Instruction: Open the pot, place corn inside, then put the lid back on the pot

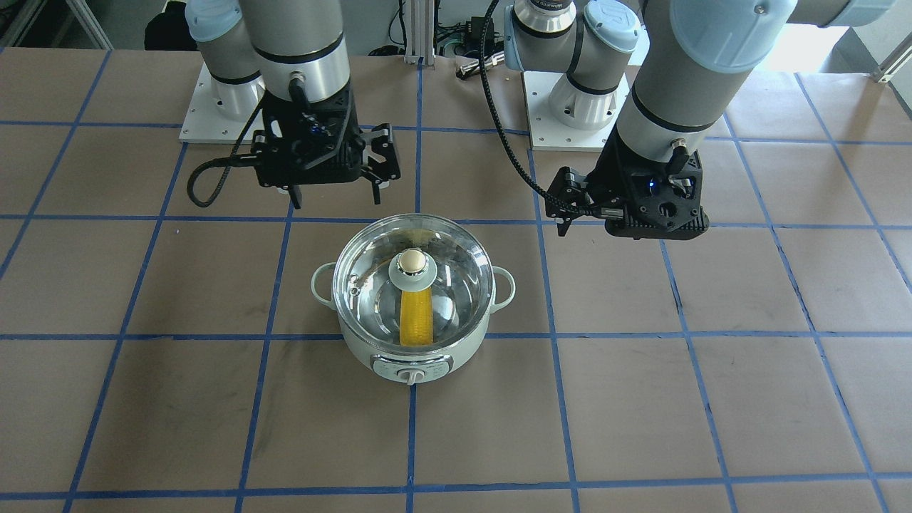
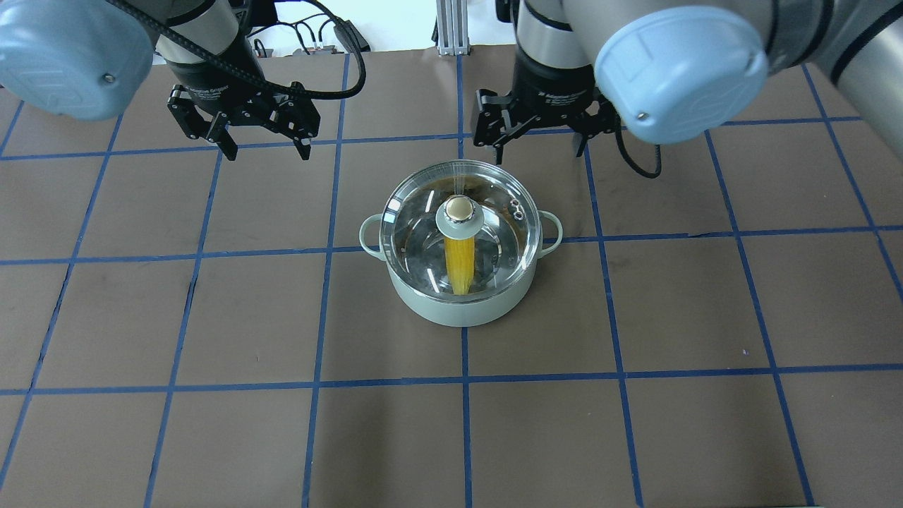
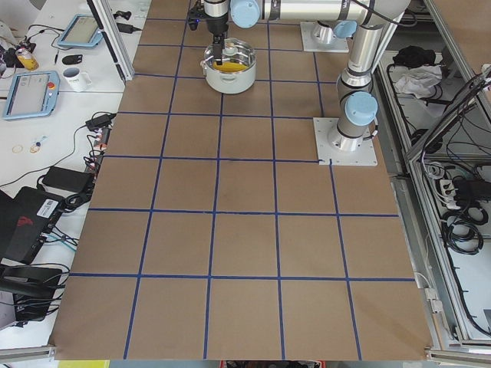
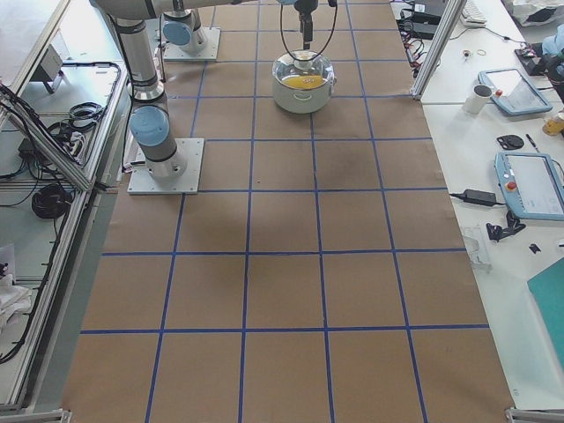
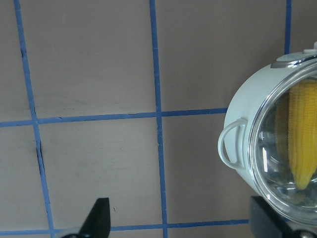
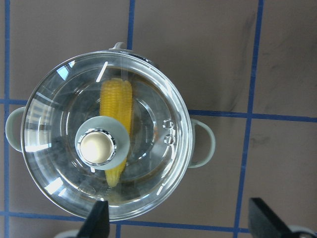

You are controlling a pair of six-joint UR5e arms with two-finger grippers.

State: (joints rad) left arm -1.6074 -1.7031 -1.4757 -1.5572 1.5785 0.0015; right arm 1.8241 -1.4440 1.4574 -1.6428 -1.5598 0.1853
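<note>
The pale green pot (image 1: 427,356) stands at mid-table, and also shows in the overhead view (image 2: 458,310). The glass lid (image 1: 456,274) sits closed on it, its beige knob (image 2: 459,208) upright. The yellow corn (image 1: 415,317) lies inside the pot under the lid (image 6: 148,104), and shows through the glass in the right wrist view (image 6: 116,101). My left gripper (image 2: 267,144) is open and empty, above the table behind and beside the pot (image 5: 237,129). My right gripper (image 2: 540,144) is open and empty, above the pot's far rim.
The brown table top carries a blue tape grid (image 2: 324,247). The arms' white base plates (image 1: 206,114) lie at the robot's edge. Side benches hold a mug (image 3: 77,77), tablets (image 4: 533,181) and cables.
</note>
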